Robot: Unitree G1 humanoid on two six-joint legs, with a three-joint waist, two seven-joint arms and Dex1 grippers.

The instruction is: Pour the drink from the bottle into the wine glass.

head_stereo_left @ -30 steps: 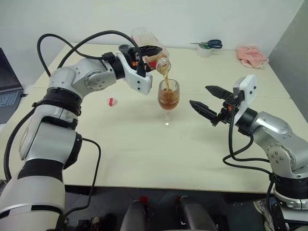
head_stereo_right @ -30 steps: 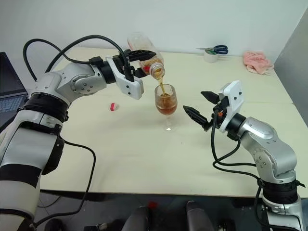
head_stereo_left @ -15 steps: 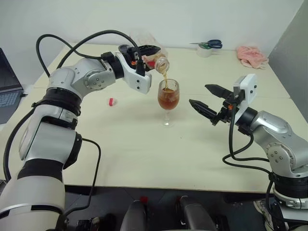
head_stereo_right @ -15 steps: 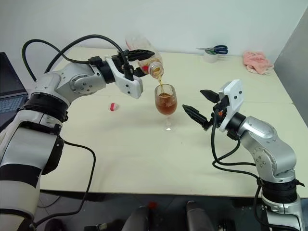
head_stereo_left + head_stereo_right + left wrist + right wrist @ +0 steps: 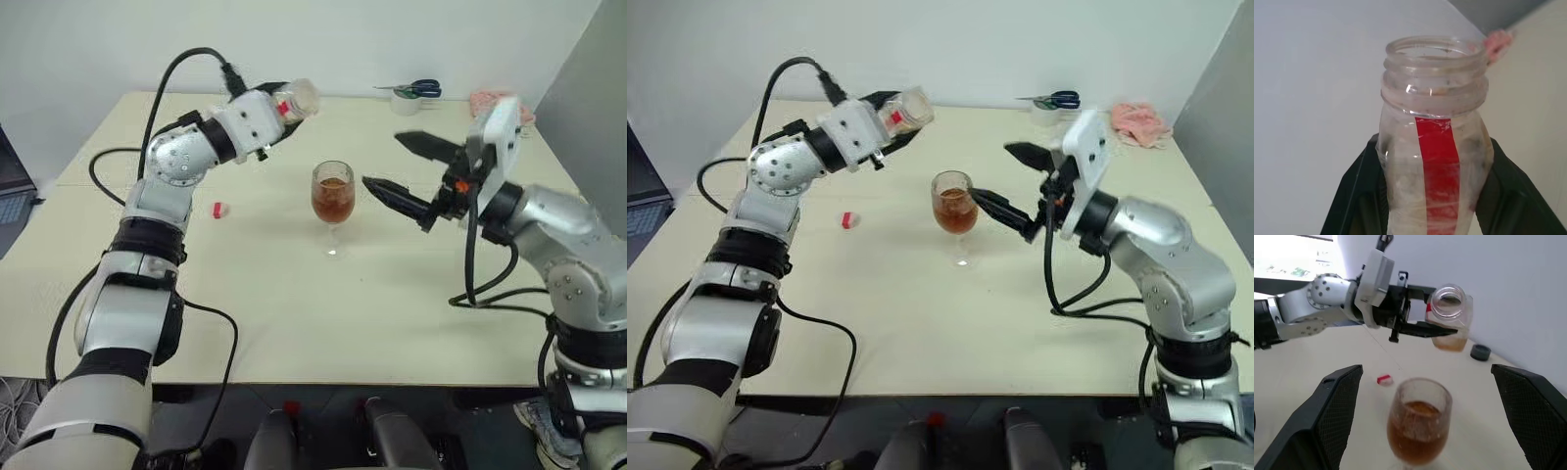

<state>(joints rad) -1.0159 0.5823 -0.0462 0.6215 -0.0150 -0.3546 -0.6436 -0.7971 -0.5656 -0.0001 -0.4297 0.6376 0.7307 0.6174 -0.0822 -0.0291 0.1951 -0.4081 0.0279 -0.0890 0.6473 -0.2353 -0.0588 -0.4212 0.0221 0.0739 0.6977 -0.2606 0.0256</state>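
Note:
The wine glass (image 5: 333,196) stands on the table's middle, its bowl about half full of the amber drink (image 5: 1416,431). Up and to its left, my left gripper (image 5: 284,104) is shut on the bottle (image 5: 906,110), a clear, uncapped one with a red label strip (image 5: 1437,166). The bottle's mouth points up and away from the glass, and a little drink lies in its bottom (image 5: 1452,343). My right gripper (image 5: 382,160) hovers open just right of the glass bowl, fingers spread wide and touching nothing.
A small red cap (image 5: 221,209) lies on the table left of the glass. At the back right are scissors (image 5: 416,88) on a white cup and a pink cloth (image 5: 1136,119). A laptop (image 5: 8,201) sits off the left edge.
The pouring stream has stopped. My left gripper rolled the bottle mouth-up and drew it left, away from the glass. My right gripper rose and moved closer to the bowl. The camera shifted too.

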